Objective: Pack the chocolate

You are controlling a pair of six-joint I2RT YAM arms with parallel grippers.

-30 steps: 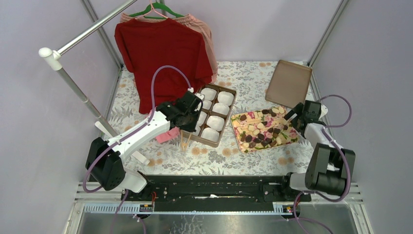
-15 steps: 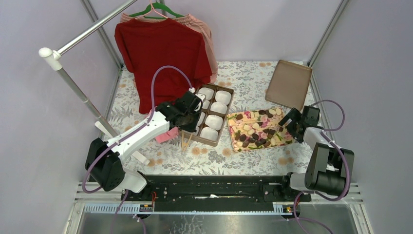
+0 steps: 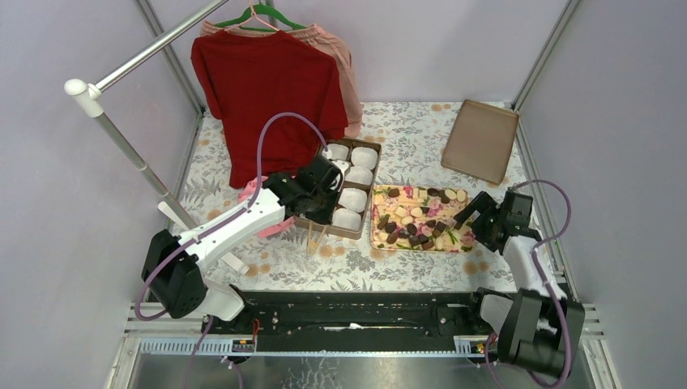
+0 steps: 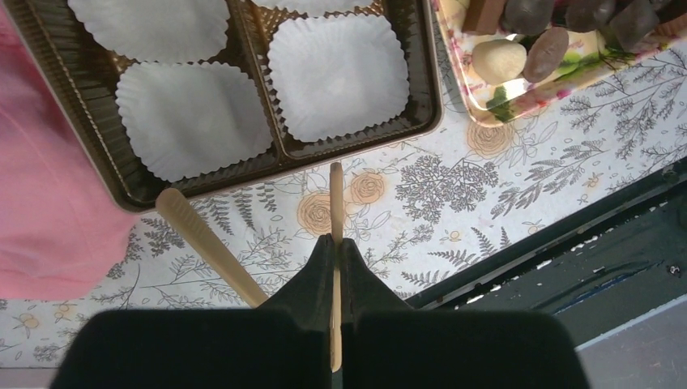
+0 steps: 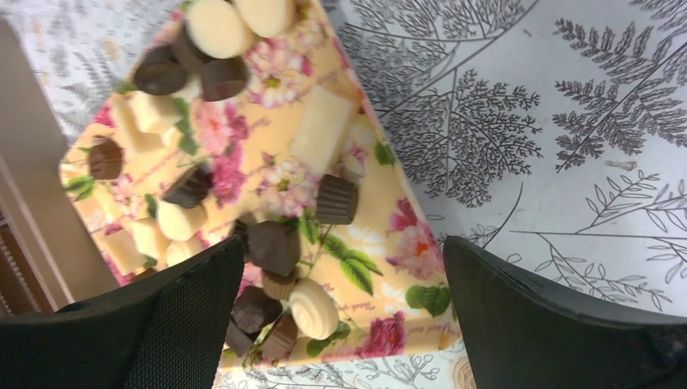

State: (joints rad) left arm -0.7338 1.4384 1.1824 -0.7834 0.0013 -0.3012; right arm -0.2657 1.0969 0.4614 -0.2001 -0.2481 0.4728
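Beside one box (image 4: 249, 49) and one flowered tray (image 5: 405, 243), left hand (image 4: 335, 243) clamps two-armed tongs (image 4: 202, 235), right hand (image 5: 336, 259) gapes.

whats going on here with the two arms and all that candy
The left gripper is shut on one leg of wooden tongs, whose tips are over the table just in front of the box of paper cups. The right gripper is open over the right end of the tray of chocolate. No piece shows in any cup yet.
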